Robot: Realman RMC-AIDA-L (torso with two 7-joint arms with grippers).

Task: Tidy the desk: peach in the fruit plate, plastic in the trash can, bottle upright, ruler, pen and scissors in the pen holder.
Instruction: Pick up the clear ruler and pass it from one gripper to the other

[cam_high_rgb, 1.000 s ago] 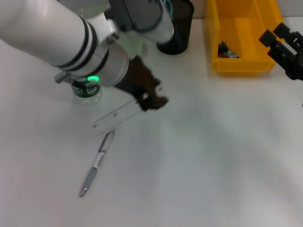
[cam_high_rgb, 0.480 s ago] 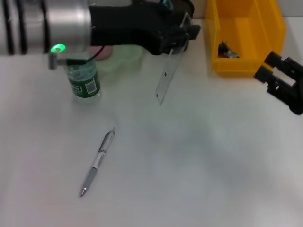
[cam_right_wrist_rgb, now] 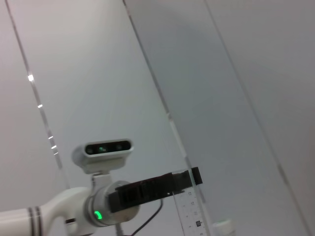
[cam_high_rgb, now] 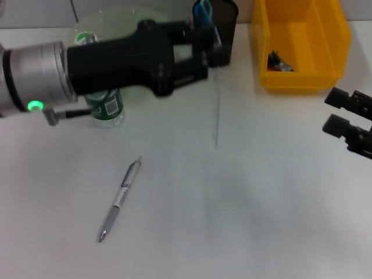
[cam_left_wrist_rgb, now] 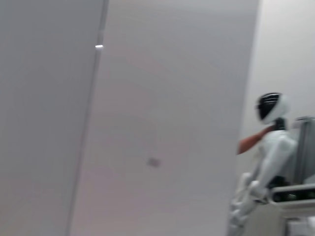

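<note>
Reaching across the far side of the tabletop, the left gripper [cam_high_rgb: 214,46] is holding the clear ruler [cam_high_rgb: 217,110] by its top end, with the jaws closed on it. The ruler is hanging nearly straight down from the fingers, edge-on to the head view, so it is showing as a thin line; its lower end looks to be above the white tabletop [cam_high_rgb: 261,197] rather than resting on it, though that is hard to tell. The gripper is sitting just beside the black pen holder [cam_high_rgb: 224,26], which is standing at the far edge with blue scissors handles [cam_high_rgb: 202,10] sticking out of it.

Standing upright near the far left corner, partly behind the left arm, is the green-labelled bottle [cam_high_rgb: 106,107]. Behind it the pale green fruit plate [cam_high_rgb: 110,17] is lying at the far edge. The pen [cam_high_rgb: 120,199] is lying flat toward the near left of the tabletop, well apart from everything else. The yellow trash can [cam_high_rgb: 302,40] is sitting at the far right corner with a small scrap inside it.

The right gripper [cam_high_rgb: 342,113] is hovering at the right edge of the tabletop, its jaws parted and holding nothing.
</note>
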